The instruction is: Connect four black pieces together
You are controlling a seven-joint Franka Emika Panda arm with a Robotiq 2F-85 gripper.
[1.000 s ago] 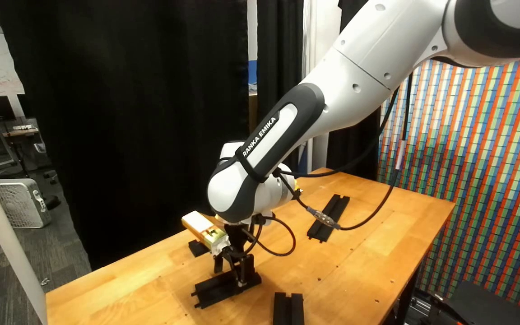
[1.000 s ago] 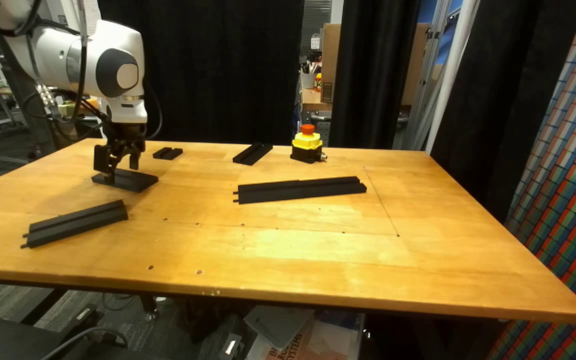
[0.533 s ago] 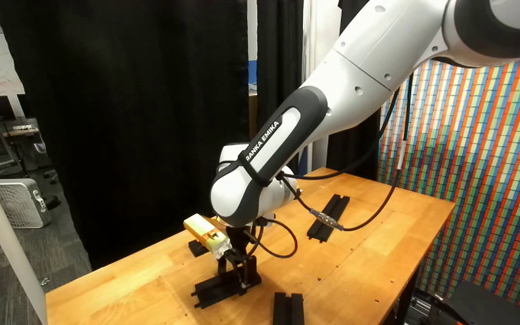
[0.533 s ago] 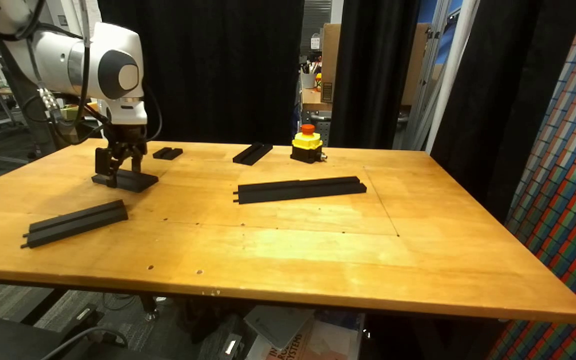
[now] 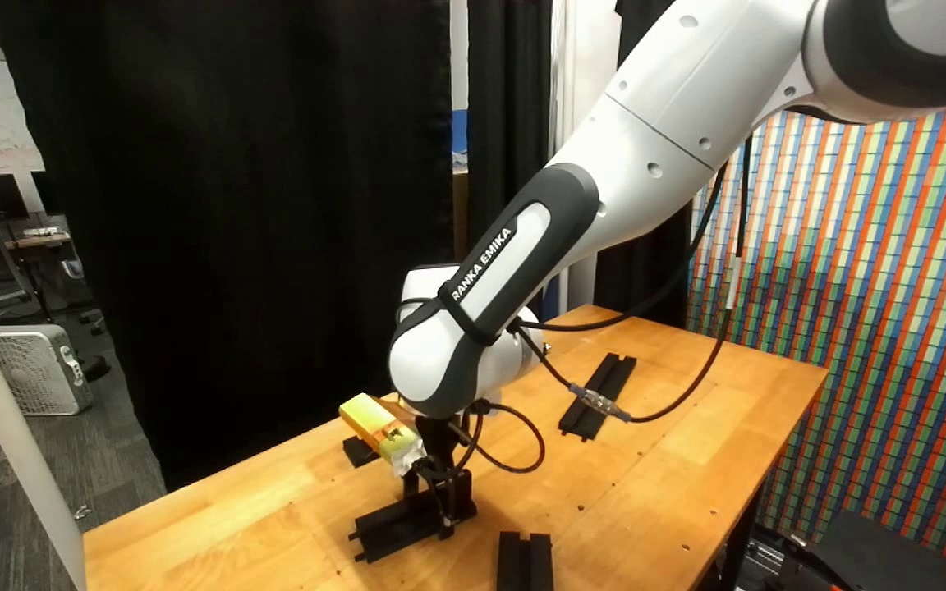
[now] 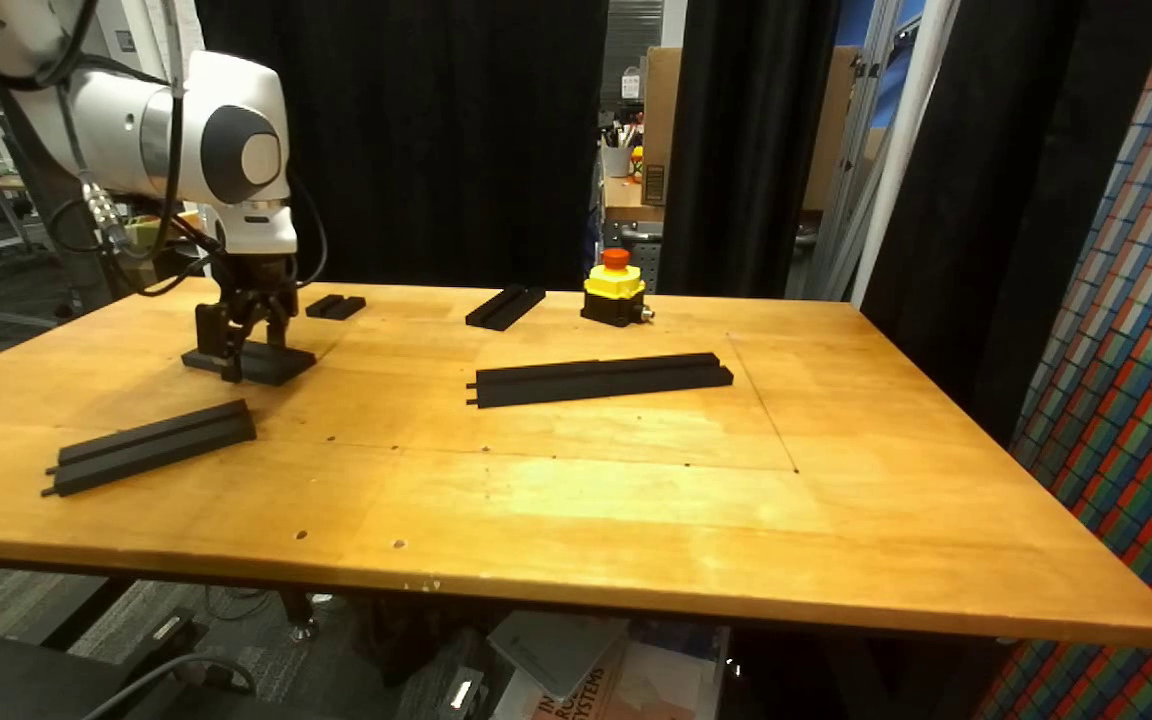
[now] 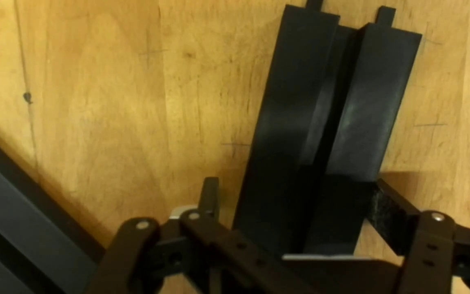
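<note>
One grooved black bar (image 7: 318,130) lies flat on the table (image 6: 576,530), toward its far left corner in an exterior view. The gripper (image 7: 294,185) stands wider than the bar: one finger (image 7: 391,216) seems to touch its side, the other is apart, so it isn't held. It looks light, hard and a bit slippery, so pinch its long sides, away from the thin pegs (image 7: 385,16).
</note>
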